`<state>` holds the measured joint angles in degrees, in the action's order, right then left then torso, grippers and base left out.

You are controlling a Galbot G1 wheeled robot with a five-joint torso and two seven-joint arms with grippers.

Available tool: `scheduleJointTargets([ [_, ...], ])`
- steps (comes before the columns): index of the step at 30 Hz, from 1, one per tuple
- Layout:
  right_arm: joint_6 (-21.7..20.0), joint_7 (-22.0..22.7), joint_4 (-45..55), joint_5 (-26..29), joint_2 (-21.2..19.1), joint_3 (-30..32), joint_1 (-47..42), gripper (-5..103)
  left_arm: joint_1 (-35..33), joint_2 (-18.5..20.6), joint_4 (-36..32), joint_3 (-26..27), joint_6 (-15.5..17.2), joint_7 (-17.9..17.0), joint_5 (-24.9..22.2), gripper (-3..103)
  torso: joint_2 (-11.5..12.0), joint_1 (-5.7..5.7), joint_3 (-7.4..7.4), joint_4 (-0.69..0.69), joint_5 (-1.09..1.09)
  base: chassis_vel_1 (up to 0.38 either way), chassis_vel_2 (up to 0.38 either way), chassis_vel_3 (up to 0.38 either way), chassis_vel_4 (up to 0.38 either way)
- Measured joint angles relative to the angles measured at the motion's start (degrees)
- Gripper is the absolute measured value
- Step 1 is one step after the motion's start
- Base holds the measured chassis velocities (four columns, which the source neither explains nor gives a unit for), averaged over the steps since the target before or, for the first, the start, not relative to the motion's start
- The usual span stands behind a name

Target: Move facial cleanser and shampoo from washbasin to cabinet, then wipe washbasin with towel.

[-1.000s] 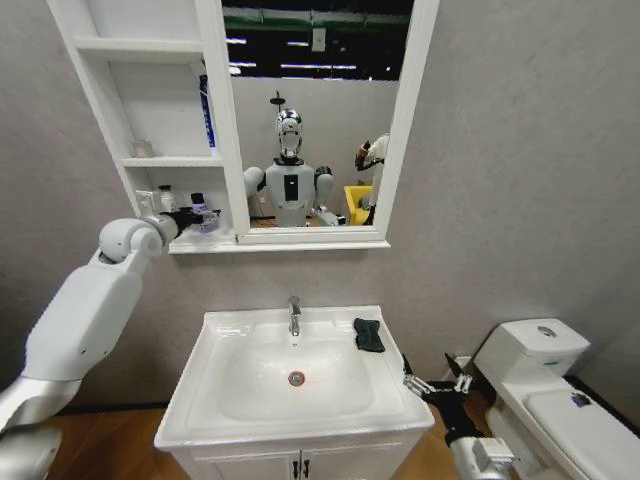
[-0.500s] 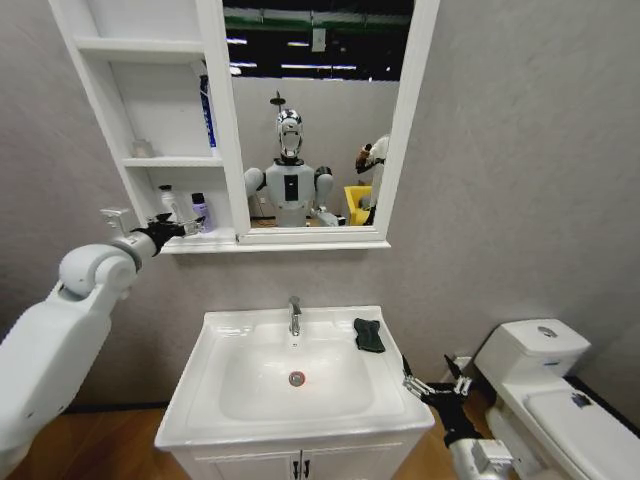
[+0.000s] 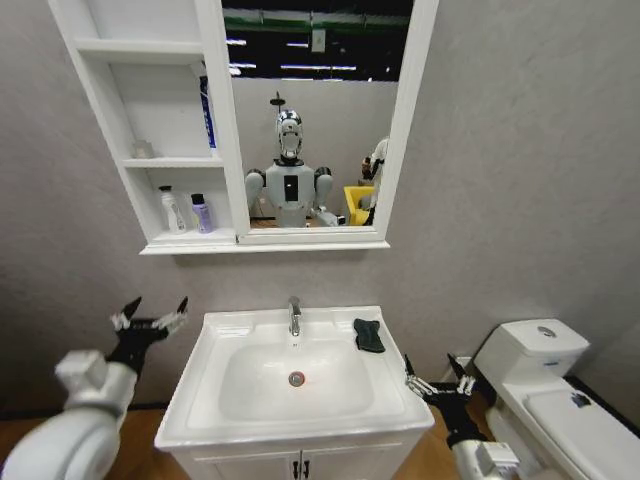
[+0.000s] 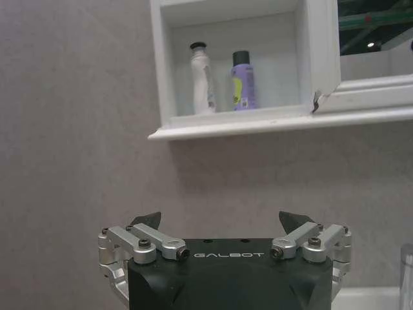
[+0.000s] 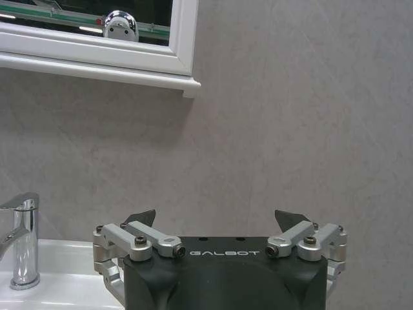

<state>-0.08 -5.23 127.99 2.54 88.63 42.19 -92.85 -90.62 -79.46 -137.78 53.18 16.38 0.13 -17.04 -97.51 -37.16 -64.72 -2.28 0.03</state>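
Both grippers, left (image 4: pixel 221 223) and right (image 5: pixel 215 219), marked "GALBOT", show spread, empty fingers.

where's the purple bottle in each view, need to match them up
Head view: the purple bottle stands in the cabinet's bottom compartment, beside the white bottle.
Left wrist view: purple bottle in the same compartment, above the left gripper.
Right wrist view: not in it.
Shared landmark: the white bottle.

I see a white toilet (image 3: pixel 545 385) at the lower right of the frame, and a grey textured wall (image 3: pixel 500 180) filling the upper right.
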Motion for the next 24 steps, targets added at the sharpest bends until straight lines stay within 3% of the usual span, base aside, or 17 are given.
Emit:
scheduleJointTargets([
  [1,0.0,0.0,0.0,0.0,0.0,0.0,0.0,100,0.0,0.0,0.0,0.0,0.0,0.0,0.0,100,0.0,0.0,0.0,0.0,0.0,0.0,0.0,0.0,0.0],
  [3,-0.1,-0.1,-0.5,0.0,-0.2,-0.7,0.5,100,-7.1,-6.2,-0.6,0.5,-4.9,2.9,3.0,100,0.0,0.0,0.0,-0.03,0.0,0.0,0.0,0.0,0.0],
  [4,-0.1,-0.1,-0.5,0.0,-0.2,-0.7,0.5,100,-7.1,-6.2,-0.6,0.5,-4.9,2.9,3.0,100,0.0,0.0,0.0,-0.03,0.0,0.0,0.0,0.0,0.0],
  [6,-1.0,0.0,-0.7,0.1,-0.4,-1.3,1.0,100,-12.5,-9.0,-0.5,0.5,-8.5,4.2,3.6,100,0.0,0.0,-0.01,-0.02,0.0,0.0,0.0,0.0,0.0],
  [10,-2.8,0.6,-0.4,0.8,-0.7,-1.4,0.9,100,-14.0,-9.3,-0.2,0.2,-9.6,4.2,4.2,100,0.0,-0.01,-0.01,-0.05,-0.02,0.0,0.0,0.0,0.0],
  [24,-2.0,-0.4,-0.6,0.5,0.3,0.1,0.8,100,-13.2,-8.8,0.2,-0.2,-9.3,3.7,4.1,100,0.0,-0.02,-0.02,-0.04,-0.03,0.0,0.0,0.0,0.0],
])
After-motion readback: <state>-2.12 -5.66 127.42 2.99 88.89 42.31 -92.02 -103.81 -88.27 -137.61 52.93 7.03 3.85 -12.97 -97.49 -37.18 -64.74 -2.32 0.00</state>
